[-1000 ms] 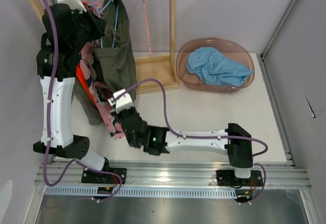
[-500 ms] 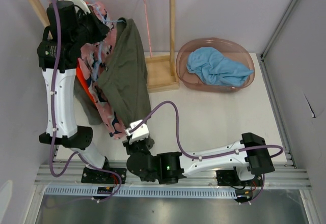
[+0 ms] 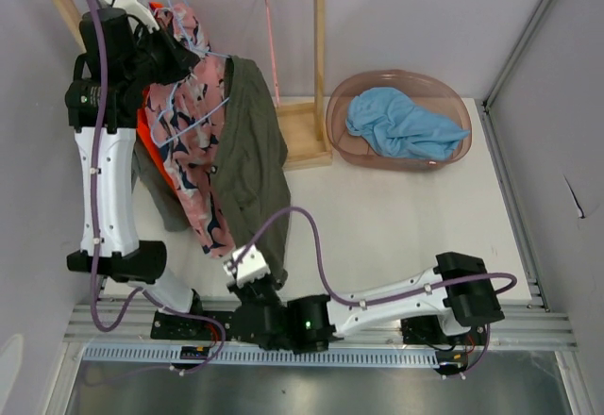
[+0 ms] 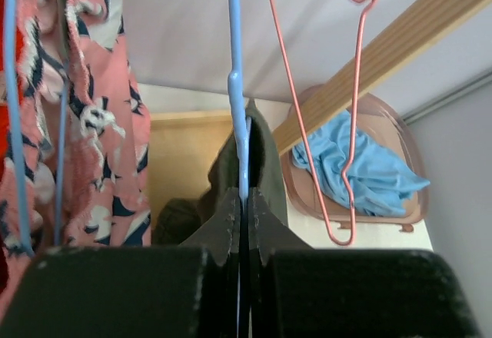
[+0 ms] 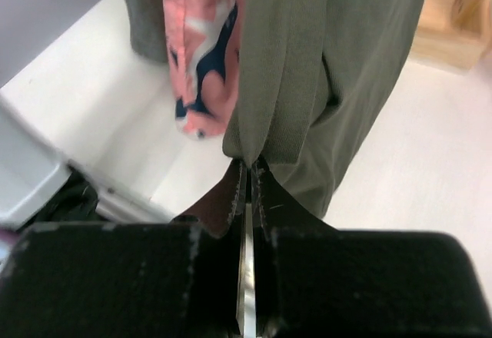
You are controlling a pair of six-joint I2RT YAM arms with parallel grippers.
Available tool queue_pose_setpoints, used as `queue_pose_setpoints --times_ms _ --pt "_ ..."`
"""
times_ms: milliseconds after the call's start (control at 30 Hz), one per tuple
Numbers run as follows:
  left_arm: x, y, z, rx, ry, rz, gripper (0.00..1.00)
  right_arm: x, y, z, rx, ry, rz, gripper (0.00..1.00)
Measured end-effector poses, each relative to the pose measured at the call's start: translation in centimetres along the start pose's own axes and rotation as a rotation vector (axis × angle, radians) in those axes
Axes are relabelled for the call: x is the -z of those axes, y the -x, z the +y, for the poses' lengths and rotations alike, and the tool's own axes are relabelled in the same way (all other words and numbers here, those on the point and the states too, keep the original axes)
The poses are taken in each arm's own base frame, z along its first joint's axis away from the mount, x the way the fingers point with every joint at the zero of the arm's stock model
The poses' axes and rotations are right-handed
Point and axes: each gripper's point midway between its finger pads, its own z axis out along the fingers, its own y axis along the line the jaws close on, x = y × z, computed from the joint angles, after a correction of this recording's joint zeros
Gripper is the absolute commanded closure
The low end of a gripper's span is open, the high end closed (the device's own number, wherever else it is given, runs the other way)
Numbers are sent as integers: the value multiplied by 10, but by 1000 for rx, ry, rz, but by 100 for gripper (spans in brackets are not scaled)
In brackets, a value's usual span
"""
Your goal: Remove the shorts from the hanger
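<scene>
Lilac walls (image 3: 425, 9), white table (image 3: 396, 217), wooden rack (image 3: 307, 137)

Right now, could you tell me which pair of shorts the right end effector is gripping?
The dark olive green shorts, pinched at their lower edge; the pink floral pair hangs beside them.

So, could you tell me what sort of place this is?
Probably a robotics lab test cell: a wooden clothes rack with a pink wire hanger, a pink basket holding light blue shorts, and an aluminium mounting rail.
</scene>
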Motion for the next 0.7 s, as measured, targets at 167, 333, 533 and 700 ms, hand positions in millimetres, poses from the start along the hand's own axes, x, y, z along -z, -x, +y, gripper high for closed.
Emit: queue_pose_setpoints --times_ms 167,333,533,700 --pt "21 -29 -8 2 -35 -1 100 -64 38 -35 43 -45 -40 100" --pt "76 -57 -32 -29 -94 -15 100 -135 124 -123 58 -219 -149 100" --pt "124 -42 -31 -36 -88 -146 100 -160 262 -261 -27 -429 -339 100" --pt "124 -35 -30 -39 -78 -180 100 -127 359 -415 -114 -683 -524 100"
